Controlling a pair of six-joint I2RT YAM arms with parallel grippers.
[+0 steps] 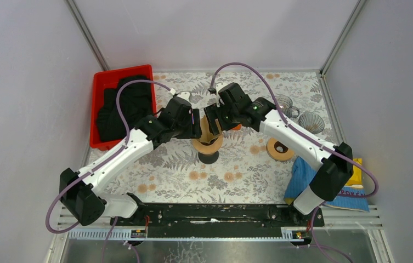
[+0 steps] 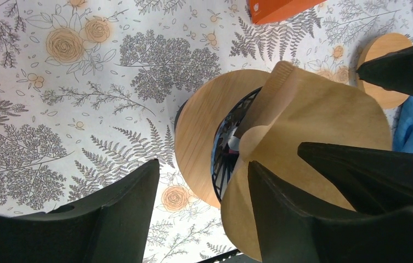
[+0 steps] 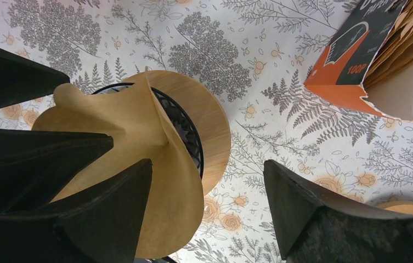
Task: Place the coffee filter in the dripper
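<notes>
The brown paper coffee filter (image 1: pixel 206 133) stands point-down in the dripper (image 1: pixel 208 147), a wooden ring over a black wire cone on a black base. My left gripper (image 1: pixel 196 125) and right gripper (image 1: pixel 214 121) hover over it from either side. In the left wrist view the left gripper (image 2: pixel 203 163) is open, its inner finger (image 2: pixel 281 213) lying against the filter (image 2: pixel 324 115) above the dripper's ring (image 2: pixel 198 131). In the right wrist view the right gripper (image 3: pixel 208 163) is open too, one finger (image 3: pixel 111 213) resting on the filter (image 3: pixel 122 120) over the ring (image 3: pixel 212 120). Neither pair of jaws has anything between it.
An orange box of filters (image 3: pixel 346 82) lies open just behind the dripper. A red bin (image 1: pixel 105 82) holding black cloth (image 1: pixel 124 107) sits at the back left. Right of the dripper are a wooden disc (image 1: pixel 279 149), two glass cups (image 1: pixel 310 121) and a blue cloth (image 1: pixel 308 178).
</notes>
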